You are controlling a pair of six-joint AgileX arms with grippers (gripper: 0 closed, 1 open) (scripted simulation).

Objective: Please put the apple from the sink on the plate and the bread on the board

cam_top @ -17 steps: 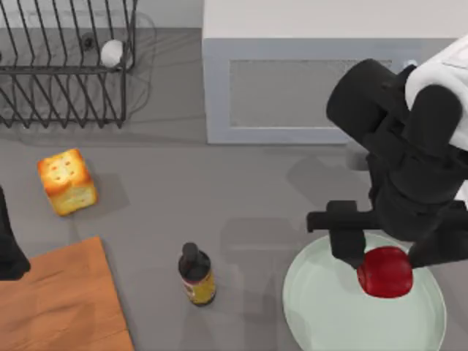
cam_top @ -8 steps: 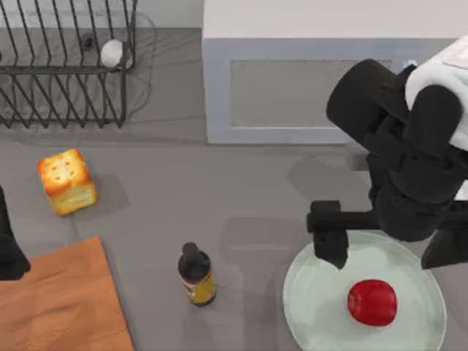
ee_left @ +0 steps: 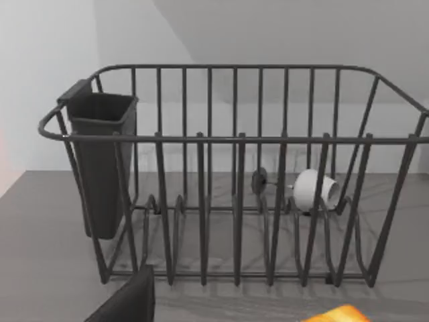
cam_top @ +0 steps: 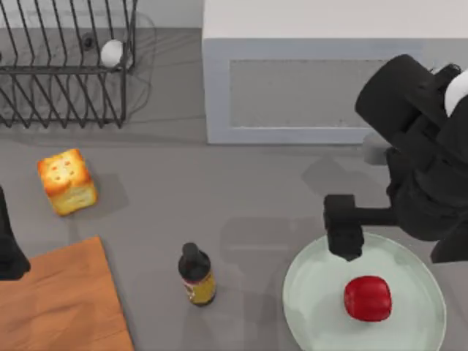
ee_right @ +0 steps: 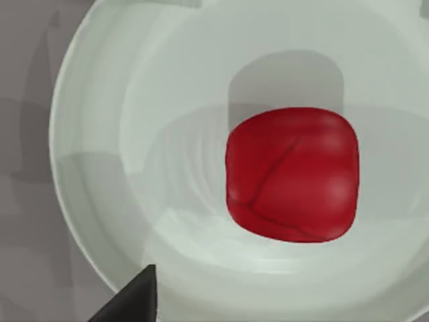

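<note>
The apple [cam_top: 368,297] lies on the plate [cam_top: 314,307]. The right gripper [cam_top: 398,241] hovers open at its 12 o'clock; I cannot tell the left gripper's [cam_top: 9,252] state.

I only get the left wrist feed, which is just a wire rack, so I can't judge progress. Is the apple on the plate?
Observer: Yes. The apple lies on the plate, and the right gripper hangs open above it, not touching it.
Operator: And the bread?
Observer: Not placed. The bread sits on the table, apart from the board, on the rack's side of it.
Operator: Where is my own gripper?
Observer: The left gripper is at the table's left edge, by the board's corner.
Operator: Any obstacles?
Observer: A small dark bottle stands upright between board and plate.
</note>
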